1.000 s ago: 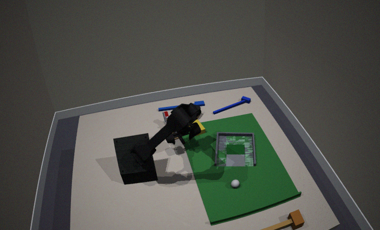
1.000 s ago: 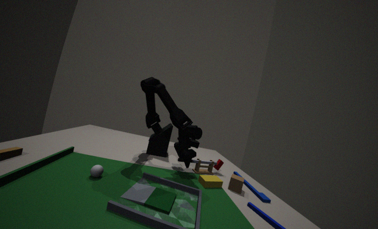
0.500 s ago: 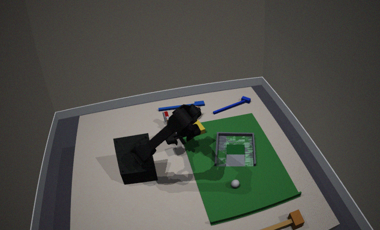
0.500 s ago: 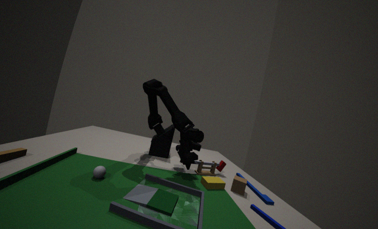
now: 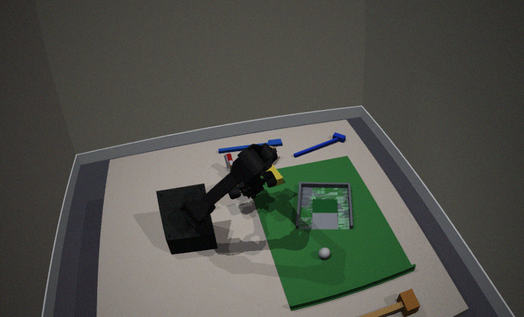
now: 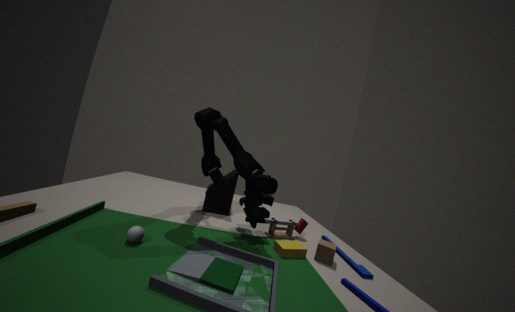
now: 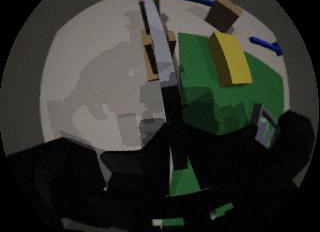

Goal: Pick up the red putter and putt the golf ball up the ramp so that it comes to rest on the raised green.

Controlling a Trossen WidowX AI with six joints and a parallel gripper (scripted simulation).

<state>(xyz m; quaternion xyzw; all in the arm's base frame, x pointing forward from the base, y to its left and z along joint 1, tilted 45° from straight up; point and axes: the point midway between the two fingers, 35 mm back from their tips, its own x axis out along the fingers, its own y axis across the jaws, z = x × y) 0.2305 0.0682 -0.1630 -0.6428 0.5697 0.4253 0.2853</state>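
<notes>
The red putter has a red head [image 5: 228, 156] [image 6: 301, 225], a grey shaft [image 7: 159, 42] and a black grip [image 7: 172, 99]. It lies across a wooden stand [image 6: 279, 234] [image 7: 149, 62]. My gripper [image 6: 253, 223] [image 7: 172, 124] is shut on the putter's black grip, in front of the stand; the fingertips are dark and partly merge with the grip. The white golf ball [image 5: 324, 253] [image 6: 135, 234] rests on the green mat [image 5: 374, 243] [image 6: 97, 278]. The grey ramp [image 5: 324, 220] [image 6: 186, 264] leads to the raised green [image 5: 324, 205] [image 6: 222, 273].
Grey walls [image 5: 351, 204] [image 6: 276, 286] edge the ramp area. A yellow block [image 5: 276, 176] [image 6: 289, 249] [image 7: 230, 59] and a tan block [image 6: 325, 252] [image 7: 223, 14] are near the stand. Two blue clubs [image 5: 232, 148] [image 5: 315, 147] lie at the back. An orange mallet [image 5: 408, 302] lies beyond the mat's raised edge.
</notes>
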